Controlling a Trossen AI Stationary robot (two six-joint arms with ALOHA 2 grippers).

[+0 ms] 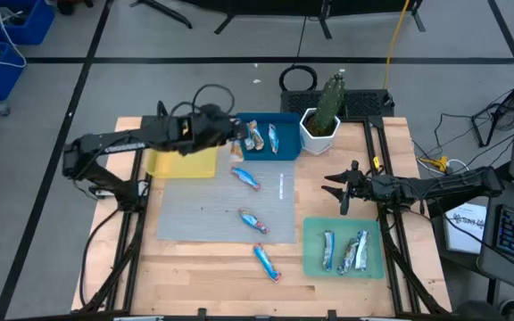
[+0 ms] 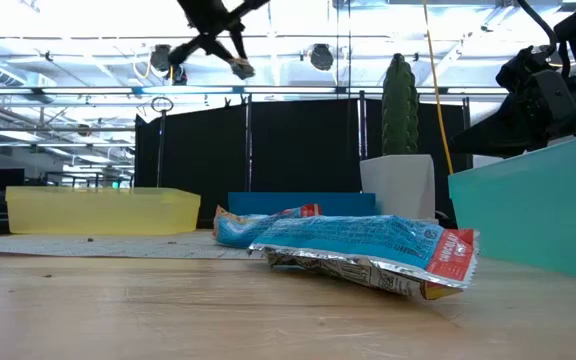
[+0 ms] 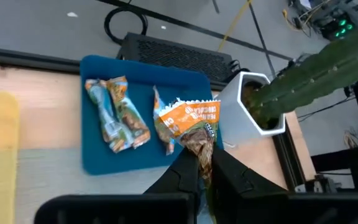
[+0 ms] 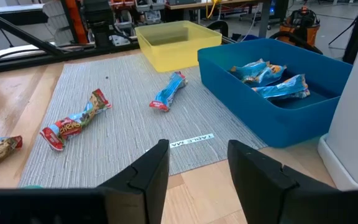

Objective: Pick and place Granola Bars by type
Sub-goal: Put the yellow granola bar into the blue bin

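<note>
Wooden bench point(image 1: 212, 267) with a grey ribbed mat point(image 1: 203, 209) across the middle, and grey floor with cables all around it. Left hand point(image 3: 202, 163) is up near the top centre of the overhead frame, hovering over the blue tray point(image 1: 286, 147) — fingers pinched tight on the crinkled end of an orange-and-white granola bar point(image 3: 188, 118), which hangs above the tray. Three more bars point(image 3: 114, 115) already lie inside that tray, side by side. A yellow tray point(image 1: 190, 165) sits just left of the blue one, under the left arm.

Right hand point(image 4: 194, 165) is at the middle right of the overhead frame, between the white cactus pot point(image 1: 319, 132) and the green tray point(image 1: 315, 236) — fingers partly open, gripping nothing, touching nothing.

Three loose blue-wrapped bars point(image 1: 246, 177) are strung down the centre of the frame: two on the mat, and the lowest one point(image 1: 267, 262) on bare wood below it. The green tray at lower right holds a few more bars point(image 1: 346, 251).
</note>
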